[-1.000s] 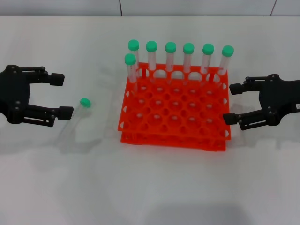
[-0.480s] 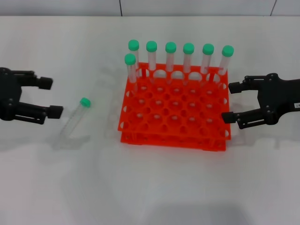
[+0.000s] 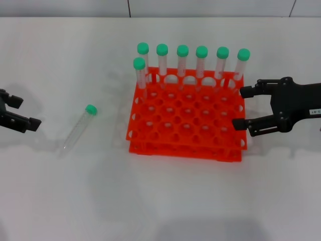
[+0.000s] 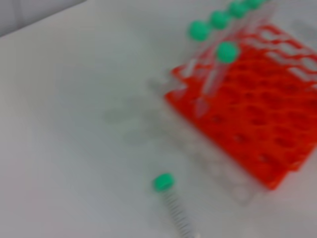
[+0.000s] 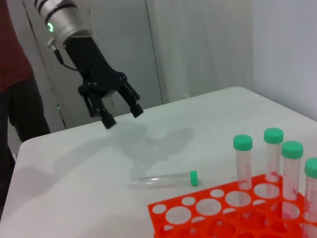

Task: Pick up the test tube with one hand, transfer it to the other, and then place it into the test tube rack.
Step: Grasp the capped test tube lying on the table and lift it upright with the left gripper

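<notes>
White table [image 3: 165,201], test tube [image 3: 77,128] lying beside rack [image 3: 185,125], both tools apparently open

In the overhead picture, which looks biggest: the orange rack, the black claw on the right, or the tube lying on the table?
1. the test tube rack, by far the largest.
2. the right gripper, open beside the rack.
3. the lying test tube, slimmest, though nearly as long as the gripper.

Left pincer [image 3: 14,111] has backed way off to the left edge of the frame, now well clear of the tube [image 3: 78,128] and mostly out of view. Right pincer [image 3: 242,107] crept left and a bit up, its fingertips now at the rack's [image 3: 186,118] right edge.
</notes>
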Motion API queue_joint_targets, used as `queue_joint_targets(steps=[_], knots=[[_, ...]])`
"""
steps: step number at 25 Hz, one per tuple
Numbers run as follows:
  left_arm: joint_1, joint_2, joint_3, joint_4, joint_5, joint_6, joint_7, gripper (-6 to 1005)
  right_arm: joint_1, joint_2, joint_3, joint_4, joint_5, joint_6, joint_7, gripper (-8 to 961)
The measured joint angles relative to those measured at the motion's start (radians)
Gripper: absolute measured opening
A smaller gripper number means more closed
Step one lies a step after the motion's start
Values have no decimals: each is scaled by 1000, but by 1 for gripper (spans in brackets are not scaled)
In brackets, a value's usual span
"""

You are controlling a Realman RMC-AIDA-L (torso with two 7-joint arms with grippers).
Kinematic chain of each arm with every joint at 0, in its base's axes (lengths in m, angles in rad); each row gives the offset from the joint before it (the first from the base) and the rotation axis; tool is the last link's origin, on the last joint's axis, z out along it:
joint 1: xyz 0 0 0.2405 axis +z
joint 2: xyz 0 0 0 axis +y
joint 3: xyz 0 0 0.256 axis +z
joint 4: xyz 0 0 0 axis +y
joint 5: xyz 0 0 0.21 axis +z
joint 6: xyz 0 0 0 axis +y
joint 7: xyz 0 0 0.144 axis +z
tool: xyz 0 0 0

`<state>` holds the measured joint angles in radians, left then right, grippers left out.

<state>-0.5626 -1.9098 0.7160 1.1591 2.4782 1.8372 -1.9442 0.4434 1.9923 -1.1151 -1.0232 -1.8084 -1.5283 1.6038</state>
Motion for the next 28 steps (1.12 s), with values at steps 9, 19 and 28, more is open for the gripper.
queue_joint_targets(steps=[9, 19, 28], knots=[[-50, -44, 3, -92, 110, -119, -100, 890, 3, 7, 0, 2, 4, 10, -1, 869], [-110, -75, 68, -163, 197, -156, -241, 890, 9, 10, 0, 7, 4, 12, -1, 869], [-133, -70, 122, -185, 243, -193, -345, 888, 9, 10, 0, 9, 1, 14, -2, 869]])
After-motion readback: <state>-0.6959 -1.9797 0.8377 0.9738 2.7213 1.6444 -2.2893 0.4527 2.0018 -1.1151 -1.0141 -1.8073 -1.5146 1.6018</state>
